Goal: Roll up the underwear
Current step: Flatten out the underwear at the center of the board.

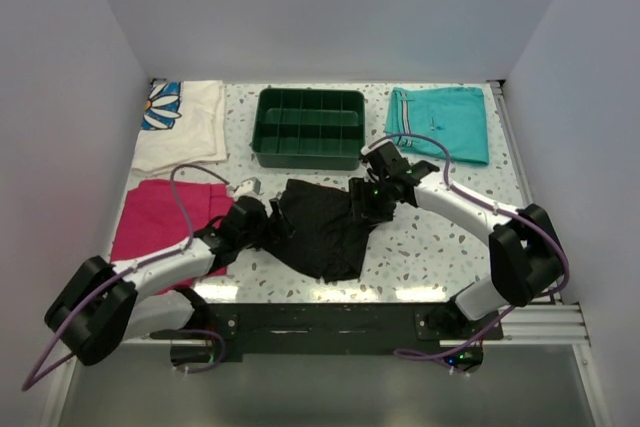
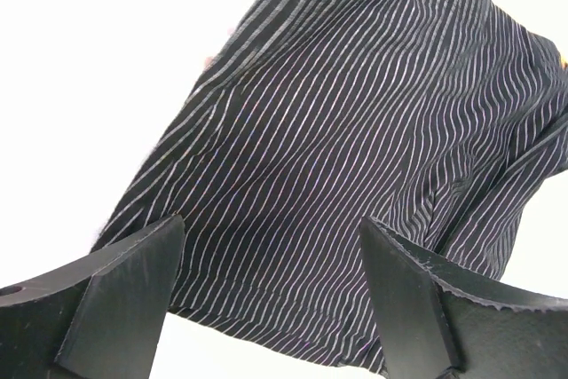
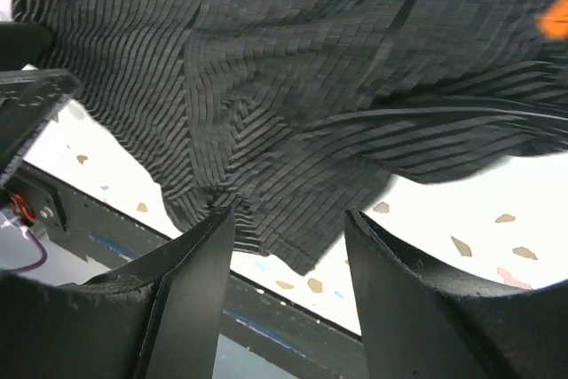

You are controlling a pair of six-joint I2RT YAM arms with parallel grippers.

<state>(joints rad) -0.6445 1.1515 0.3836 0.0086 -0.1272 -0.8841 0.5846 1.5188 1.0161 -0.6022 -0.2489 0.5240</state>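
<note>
Left gripper (image 2: 273, 228) and right gripper (image 3: 291, 219), both released, flank the underwear (image 1: 320, 232).
The left has its jaws spread wide, the right only part open, and each holds nothing: the striped cloth lies just beyond the left tips, and a hem corner shows in the gap at the right ones. Unrolled and rumpled, the underwear lies mid-table (image 1: 430, 237), just in front of the green tray (image 1: 305, 159), with an orange tag (image 3: 555, 19) at one edge. Magenta cloth (image 1: 150, 212) lies to its left, teal shorts (image 1: 445, 122) at the far right, and white cloth (image 1: 185, 122) at the far left.
</note>
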